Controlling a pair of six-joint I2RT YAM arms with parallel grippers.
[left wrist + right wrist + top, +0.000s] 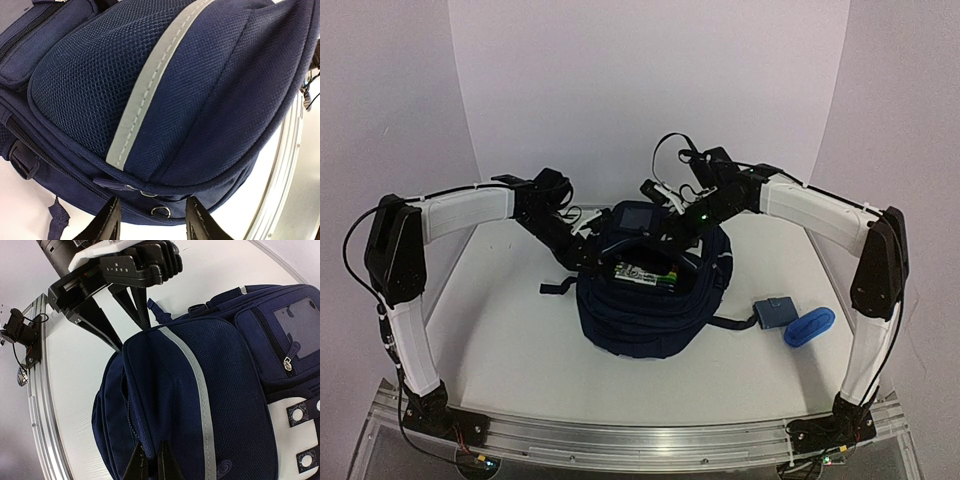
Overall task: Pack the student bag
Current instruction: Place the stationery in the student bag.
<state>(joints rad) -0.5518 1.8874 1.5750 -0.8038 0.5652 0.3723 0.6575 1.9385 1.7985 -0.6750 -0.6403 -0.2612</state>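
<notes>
Right end effector (151,462), low in its wrist view, is clamped shut on navy fabric of the student bag (210,405), likely holding its mouth up in the middle of the worktop (500,330); left end effector (152,225) stands open at its edge.

We look down and forward from above and behind the arm bases (425,405), taking in the whole bench (510,340) with the student bag (650,315) mid-frame. Our left wrist view presses close against the bag's mesh side, the left jaws at the frame's bottom edge. Our right wrist view stands slightly farther back; both share the grey stripe (150,85).
</notes>
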